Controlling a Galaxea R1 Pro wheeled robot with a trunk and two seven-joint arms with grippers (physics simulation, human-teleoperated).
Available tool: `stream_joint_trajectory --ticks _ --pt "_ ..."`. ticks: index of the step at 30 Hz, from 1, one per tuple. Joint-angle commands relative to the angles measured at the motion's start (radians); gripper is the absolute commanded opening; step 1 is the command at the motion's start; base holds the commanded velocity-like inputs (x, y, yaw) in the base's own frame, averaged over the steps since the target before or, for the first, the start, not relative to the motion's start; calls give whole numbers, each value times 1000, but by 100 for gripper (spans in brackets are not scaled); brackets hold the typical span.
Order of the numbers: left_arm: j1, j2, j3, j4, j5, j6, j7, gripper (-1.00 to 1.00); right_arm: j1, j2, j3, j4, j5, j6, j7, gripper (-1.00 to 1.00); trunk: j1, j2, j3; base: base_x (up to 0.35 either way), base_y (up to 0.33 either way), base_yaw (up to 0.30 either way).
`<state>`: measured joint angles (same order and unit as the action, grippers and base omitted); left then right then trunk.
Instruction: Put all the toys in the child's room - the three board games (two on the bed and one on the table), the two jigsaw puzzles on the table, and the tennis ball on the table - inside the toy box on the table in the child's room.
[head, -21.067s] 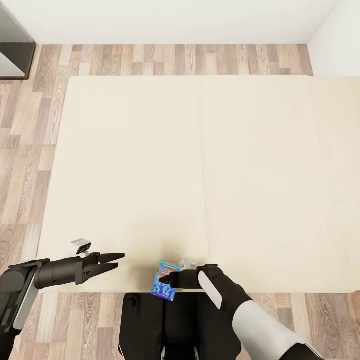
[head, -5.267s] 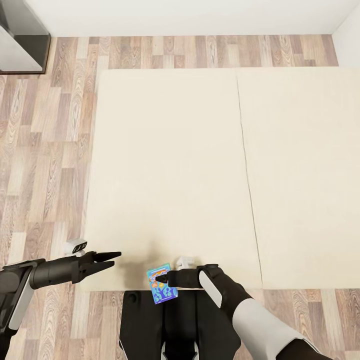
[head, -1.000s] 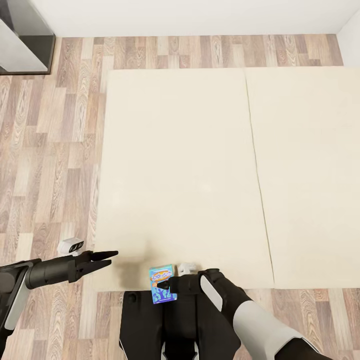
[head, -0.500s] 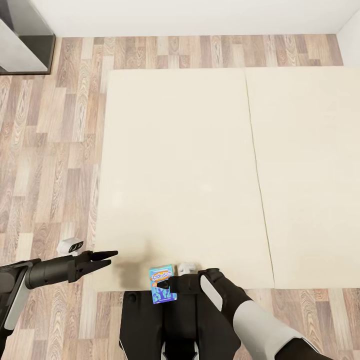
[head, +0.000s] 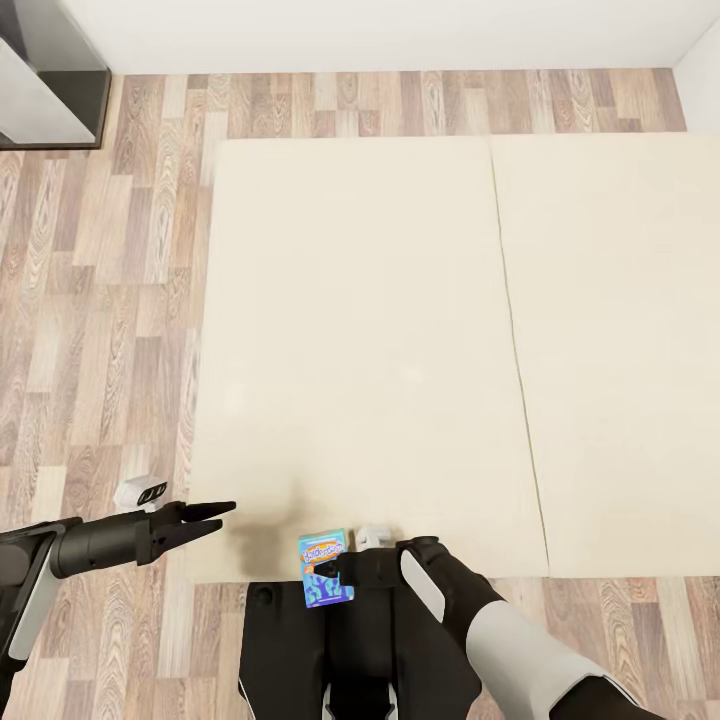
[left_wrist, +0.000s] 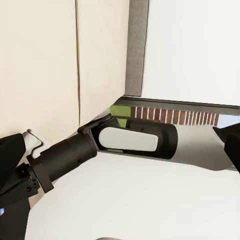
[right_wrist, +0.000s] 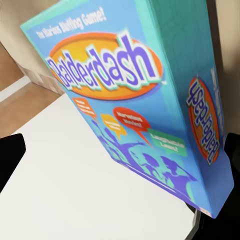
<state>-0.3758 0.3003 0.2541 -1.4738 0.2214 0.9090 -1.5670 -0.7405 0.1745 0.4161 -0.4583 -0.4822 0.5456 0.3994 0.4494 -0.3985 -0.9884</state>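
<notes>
Right pincer (head: 322, 571): clamped on the Balderdash box (head: 325, 567), gripping one edge — box sits at the near edge of the bed (head: 360, 330), over the robot's trunk (head: 345, 650).
Left pincer (head: 222, 516): wide open, nothing between the fingers, hanging over the bed's near-left corner, apart from the box.
Task thing: small blue board game — in the right wrist view the Balderdash box (right_wrist: 145, 95) shows its printed lid and one side panel, tilted across the frame.
Toy box / desk: can't place either from here; a dark grey corner of furniture (head: 45, 70) sits at far left, prob. part of the desk, not sure.
Step (judged): box lifted off the bed, carry to the toy box already under way.
Risk 1: edge grip on a flat box — weight hangs to one side, so a fast turn of the base could swing it and let it slip or rotate in the fingers.
Risk 2: smooth glossy card, little friction; hard squeeze could dent it.
Risk 3: box corner may clip the bed edge or trunk if the arm drops.
Materials: bed is matte cream w/ one seam (head: 515, 350); floor (head: 100, 300) is wood plank; box is rigid, sharp-cornered, thin.
</notes>
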Motion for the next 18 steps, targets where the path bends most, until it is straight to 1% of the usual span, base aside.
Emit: stream_joint_trajectory --ticks 1,8,18 --pt "0 0 0 0 0 10 -4 100 0 0 1 0 -1 4 1 100 1 -2 -1 0 0 0" --pt "0 0 1 0 0 10 -4 100 0 0 1 0 -1 4 1 100 1 -2 -1 0 11 0" --pt "0 0 1 0 0 11 -4 100 0 0 1 0 -1 4 1 100 1 -2 -1 0 109 0"
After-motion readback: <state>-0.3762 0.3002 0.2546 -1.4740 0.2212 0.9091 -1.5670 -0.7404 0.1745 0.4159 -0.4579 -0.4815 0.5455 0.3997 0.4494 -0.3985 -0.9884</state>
